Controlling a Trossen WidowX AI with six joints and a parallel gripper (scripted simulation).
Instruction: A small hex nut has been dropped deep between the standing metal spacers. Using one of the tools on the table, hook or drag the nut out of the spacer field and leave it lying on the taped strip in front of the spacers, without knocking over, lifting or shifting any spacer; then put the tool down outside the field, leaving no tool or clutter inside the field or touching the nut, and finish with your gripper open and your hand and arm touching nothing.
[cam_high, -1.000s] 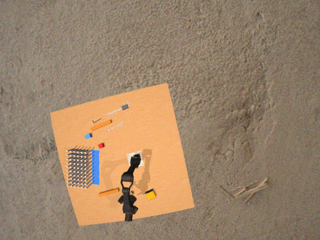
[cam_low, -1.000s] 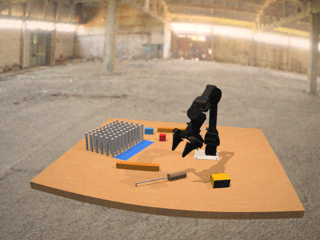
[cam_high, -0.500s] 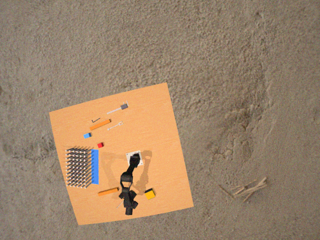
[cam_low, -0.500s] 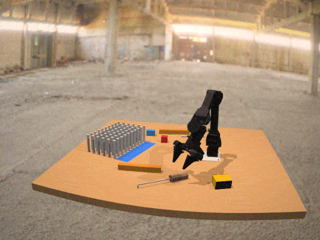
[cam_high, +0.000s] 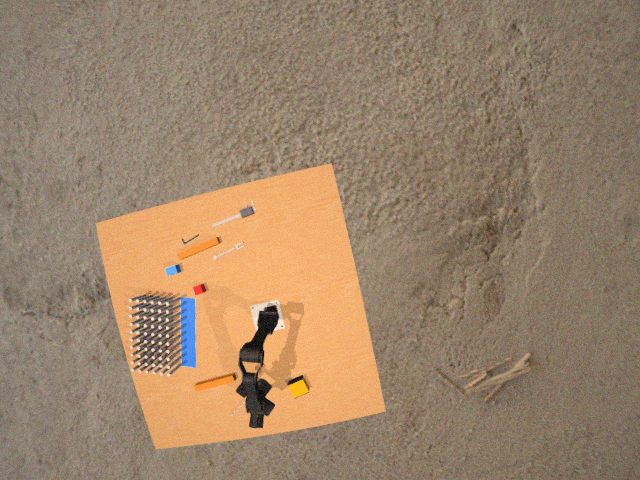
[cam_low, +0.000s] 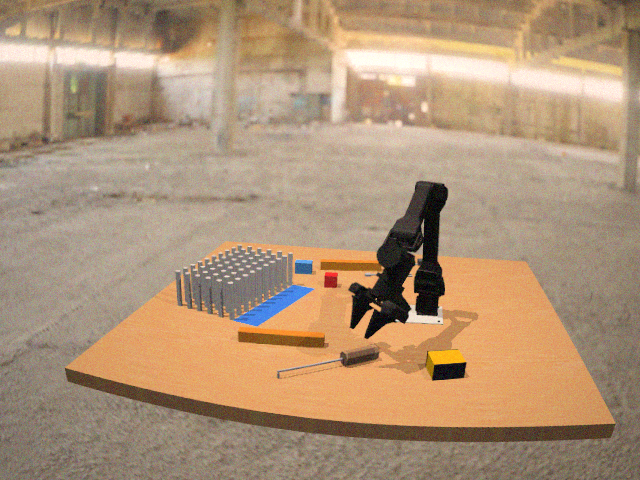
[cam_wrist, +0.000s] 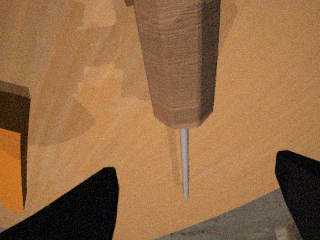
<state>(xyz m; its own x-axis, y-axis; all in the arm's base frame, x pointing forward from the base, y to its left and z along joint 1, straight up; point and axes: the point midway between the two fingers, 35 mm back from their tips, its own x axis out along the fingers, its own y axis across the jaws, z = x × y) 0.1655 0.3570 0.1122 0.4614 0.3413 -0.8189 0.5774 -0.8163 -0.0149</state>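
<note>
Grey metal spacers (cam_high: 153, 342) (cam_low: 221, 299) stand in upright rows beside the blue taped strip (cam_high: 189, 333) (cam_low: 279, 305). No nut can be made out on the strip or between the spacers. A tool with a faceted wooden handle (cam_low: 360, 355) (cam_wrist: 177, 65) and a thin metal shaft (cam_high: 238, 408) lies on the table, its shaft long and straight in the exterior view. My gripper (cam_low: 359, 332) (cam_wrist: 198, 171) is open and empty above the handle end of this tool. In the wrist view the tool lies between the fingers' lines, below them.
An orange bar (cam_high: 214, 382) (cam_low: 280, 337) (cam_wrist: 11, 170) lies between tool and strip. A yellow block (cam_high: 298, 387) (cam_low: 445, 357) sits nearby. Across the table are another orange bar (cam_high: 199, 248), a red cube (cam_high: 199, 289), a blue block (cam_high: 172, 270), a black hex key (cam_high: 190, 239) and two long tools.
</note>
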